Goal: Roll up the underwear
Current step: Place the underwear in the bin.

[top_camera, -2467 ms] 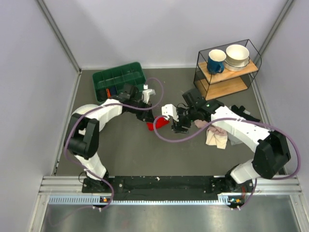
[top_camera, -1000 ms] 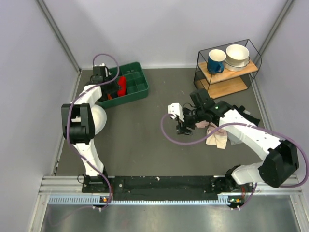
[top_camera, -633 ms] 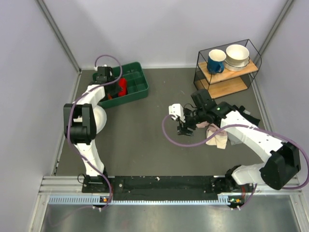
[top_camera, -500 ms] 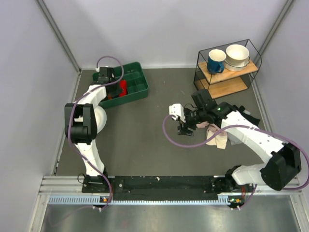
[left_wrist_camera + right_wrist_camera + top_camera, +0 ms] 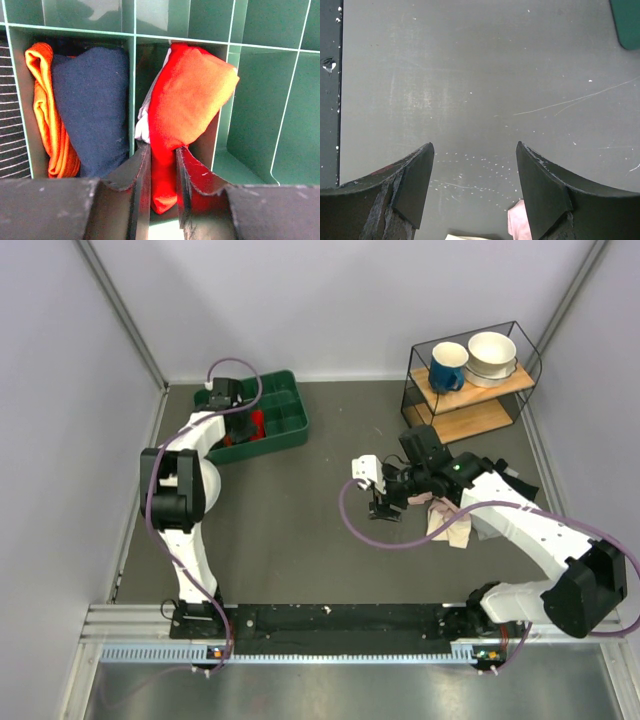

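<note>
- While the two arms are standing bolted at its near edge, the grey table (image 5: 300, 540) is bearing every other item.
- The green divided bin (image 5: 290, 405) is sitting at the far left of the table.
- The wire rack (image 5: 470, 420) is standing at the far right, carrying a blue mug (image 5: 448, 365) and a white bowl (image 5: 492, 352).
- The pink-and-beige cloth (image 5: 447, 525) is lying crumpled just beside the right gripper.
- The underwear (image 5: 185, 100), a rolled red bundle with white trim showing at its left side, is standing in one bin compartment.
- The navy garment (image 5: 92, 100) and the orange garment (image 5: 45, 100) are sharing the compartment beside it.
- The left gripper (image 5: 162, 150) is pinching the bundle's lower part, red fabric showing between its nearly closed fingers.
- The right gripper (image 5: 475, 165) is hovering over bare table, well apart from the bin, its fingers spread wide and holding nothing.
</note>
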Controlling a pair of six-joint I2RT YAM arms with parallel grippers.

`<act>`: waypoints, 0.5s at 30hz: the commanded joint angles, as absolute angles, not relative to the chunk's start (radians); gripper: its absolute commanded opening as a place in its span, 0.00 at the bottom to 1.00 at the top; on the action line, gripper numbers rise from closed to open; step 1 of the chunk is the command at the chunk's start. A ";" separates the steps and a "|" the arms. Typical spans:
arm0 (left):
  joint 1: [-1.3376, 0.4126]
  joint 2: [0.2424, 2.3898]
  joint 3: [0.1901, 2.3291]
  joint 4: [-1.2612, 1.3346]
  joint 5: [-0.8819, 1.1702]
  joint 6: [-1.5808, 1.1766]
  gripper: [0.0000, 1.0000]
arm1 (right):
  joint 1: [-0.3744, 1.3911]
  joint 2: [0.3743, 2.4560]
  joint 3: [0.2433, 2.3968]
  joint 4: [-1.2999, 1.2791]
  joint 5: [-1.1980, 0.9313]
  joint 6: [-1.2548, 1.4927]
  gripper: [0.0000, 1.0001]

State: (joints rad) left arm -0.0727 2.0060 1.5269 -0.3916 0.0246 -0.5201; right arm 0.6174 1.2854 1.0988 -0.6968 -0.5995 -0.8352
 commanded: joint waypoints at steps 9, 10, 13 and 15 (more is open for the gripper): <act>-0.080 1.990 1.670 -0.497 0.072 -0.440 0.52 | 0.609 1.261 1.092 -0.684 -0.640 -0.831 0.68; -0.080 1.990 1.674 -0.499 0.074 -0.437 0.52 | 0.607 1.261 1.092 -0.686 -0.640 -0.831 0.68; -0.074 1.985 1.683 -0.502 0.075 -0.434 0.53 | 0.609 1.264 1.092 -0.683 -0.641 -0.833 0.68; -0.069 1.983 1.684 -0.499 0.075 -0.426 0.53 | 0.609 1.264 1.092 -0.686 -0.641 -0.831 0.68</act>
